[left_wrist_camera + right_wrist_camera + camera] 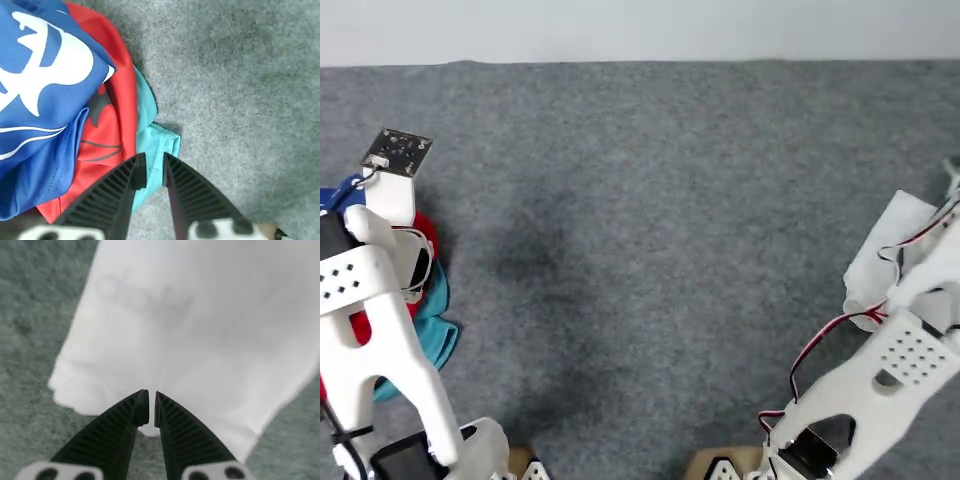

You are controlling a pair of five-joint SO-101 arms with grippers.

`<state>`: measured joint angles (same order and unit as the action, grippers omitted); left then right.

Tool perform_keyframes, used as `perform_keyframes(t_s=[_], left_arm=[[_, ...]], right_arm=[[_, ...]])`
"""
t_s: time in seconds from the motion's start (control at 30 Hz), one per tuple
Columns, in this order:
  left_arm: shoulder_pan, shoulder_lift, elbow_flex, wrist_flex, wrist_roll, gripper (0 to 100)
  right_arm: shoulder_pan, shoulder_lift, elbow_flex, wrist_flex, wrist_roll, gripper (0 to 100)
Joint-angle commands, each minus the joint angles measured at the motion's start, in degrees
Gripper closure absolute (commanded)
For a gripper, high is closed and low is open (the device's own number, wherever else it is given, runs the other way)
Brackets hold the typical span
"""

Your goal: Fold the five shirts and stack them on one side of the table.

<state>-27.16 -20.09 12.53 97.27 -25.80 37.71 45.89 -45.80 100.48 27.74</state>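
A stack of folded shirts lies at the table's left side: a blue shirt [45, 85] with a white print on top, a red shirt [112, 125] under it and a teal shirt [155, 145] at the bottom. My left gripper [154, 172] hovers over the teal edge, jaws nearly together with a thin slit and nothing held. The stack [430, 310] peeks out beside the left arm [380, 330]. At the right side lies a white shirt [200, 330], also seen as the white shirt [885, 245]. My right gripper [151, 407] is shut at its near edge, apparently pinching the cloth.
Grey felt [650, 230] covers the table, with wide free room in the middle. A small circuit board [398, 150] sits on the left arm. Red and white cables [830, 335] run along the right arm. A pale wall borders the far edge.
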Motion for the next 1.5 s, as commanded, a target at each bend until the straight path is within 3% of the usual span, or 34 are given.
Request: perform_keyframes(t_s=[0.0,0.27,0.6,0.9,1.17,1.47], left_arm=[[0.5,-1.6,-0.1,-0.9,0.4,93],[0.5,-1.5,-0.1,-1.0,0.4,93],[0.5,-1.5,-0.1,-1.8,0.4,93],[0.5,-1.5,-0.1,-1.8,0.4,93],[0.5,-1.5,-0.1,-1.8,0.4,93],[0.5,-1.4,-0.1,-1.8,0.3,93]], right_arm=[[-1.5,1.5,-0.4,1.7,-0.7,98.9],[-2.4,2.0,0.2,2.6,-2.1,98.8],[-5.3,-15.5,12.3,2.2,-0.3,98.8],[-5.9,-9.7,12.6,-8.0,-3.5,98.8],[-13.3,0.2,12.3,0.9,-6.9,98.8],[-10.8,-10.7,11.0,1.7,-7.5,98.8]])
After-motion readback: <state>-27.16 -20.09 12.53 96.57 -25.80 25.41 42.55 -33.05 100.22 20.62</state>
